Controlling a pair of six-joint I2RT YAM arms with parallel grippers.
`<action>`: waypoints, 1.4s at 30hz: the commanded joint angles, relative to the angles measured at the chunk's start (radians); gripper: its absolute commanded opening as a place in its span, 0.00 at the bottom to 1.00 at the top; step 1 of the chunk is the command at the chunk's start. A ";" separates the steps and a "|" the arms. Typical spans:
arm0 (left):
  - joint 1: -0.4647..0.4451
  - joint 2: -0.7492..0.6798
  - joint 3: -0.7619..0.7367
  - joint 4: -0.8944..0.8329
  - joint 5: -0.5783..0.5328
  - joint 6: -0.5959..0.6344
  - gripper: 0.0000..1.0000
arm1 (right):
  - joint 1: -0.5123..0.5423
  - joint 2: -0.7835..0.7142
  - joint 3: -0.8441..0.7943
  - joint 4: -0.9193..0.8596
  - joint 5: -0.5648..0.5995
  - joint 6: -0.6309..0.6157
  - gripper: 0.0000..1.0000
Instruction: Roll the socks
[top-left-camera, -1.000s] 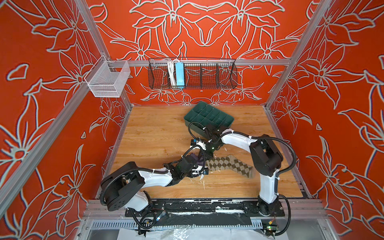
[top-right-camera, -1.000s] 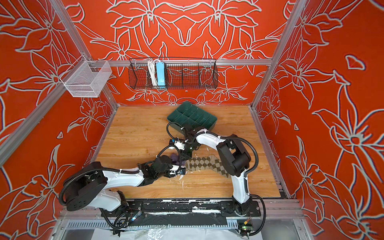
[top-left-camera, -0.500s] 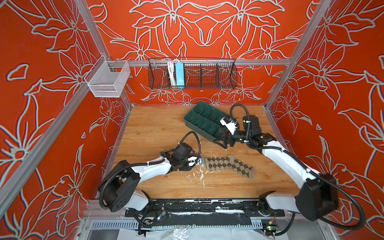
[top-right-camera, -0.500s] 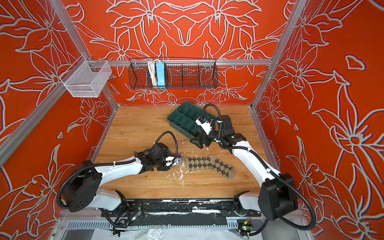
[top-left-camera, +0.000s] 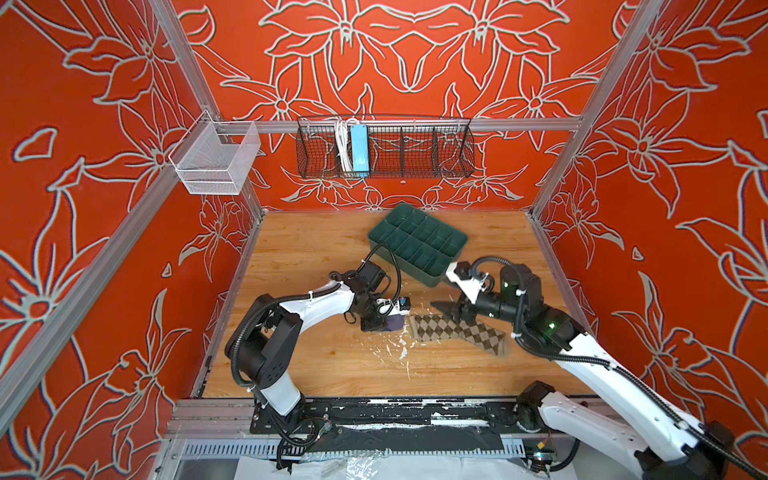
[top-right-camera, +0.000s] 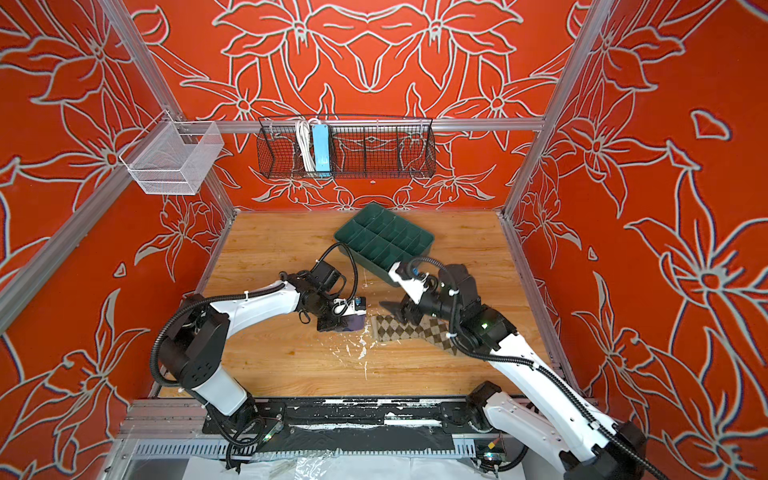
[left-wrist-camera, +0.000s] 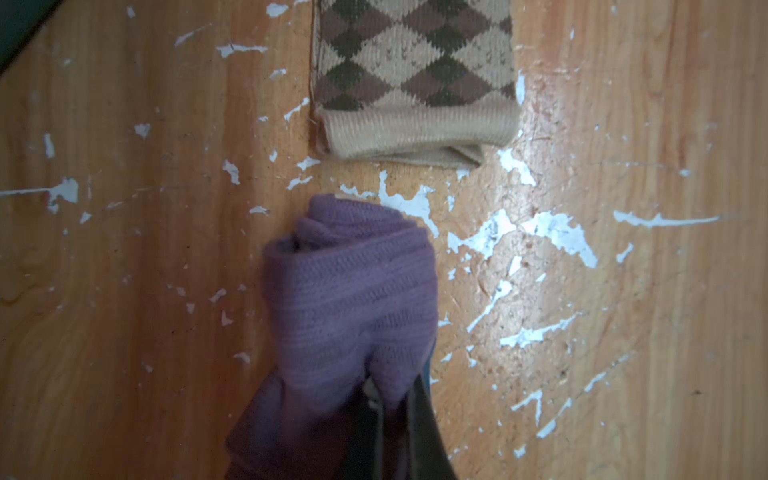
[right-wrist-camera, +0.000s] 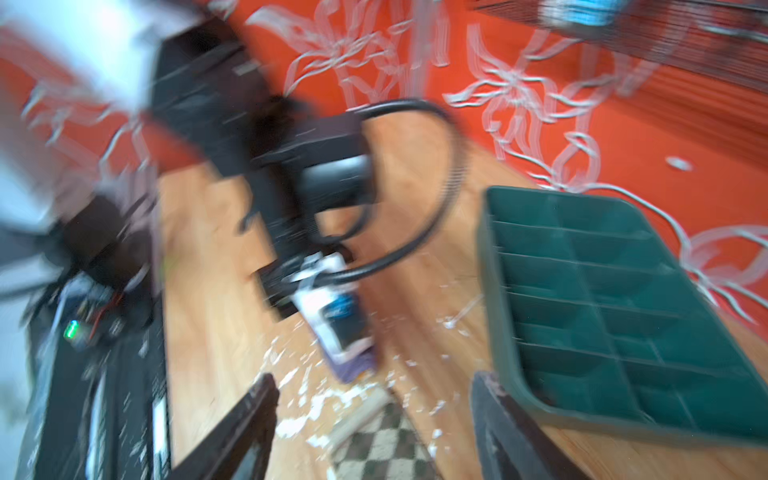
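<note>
swinging back in, your right pincer (right-wrist-camera: 374, 419) hangs open over the argyle sock (top-left-camera: 453, 330), flat mid-worktop; left pincer (left-wrist-camera: 390, 415) grips the rolled purple sock (left-wrist-camera: 353, 291) at its 9 o'clock.

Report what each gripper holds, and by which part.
Left gripper pinches the rolled purple sock by one end of the roll. Right gripper holds nothing.

Left pincer (left-wrist-camera: 395, 415) clamped tight, wrist angled down; right pincer (right-wrist-camera: 374, 428) spread wide, forearm reaching inward.
</note>
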 joint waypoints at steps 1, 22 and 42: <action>0.008 0.070 0.003 -0.147 0.069 -0.004 0.00 | 0.144 -0.015 -0.075 -0.097 0.232 -0.320 0.73; 0.076 0.236 0.202 -0.368 0.211 -0.008 0.00 | 0.369 0.743 -0.104 0.716 0.628 -0.657 0.64; 0.079 0.141 0.185 -0.356 0.251 0.001 0.00 | 0.325 0.993 0.126 0.297 0.656 -0.598 0.25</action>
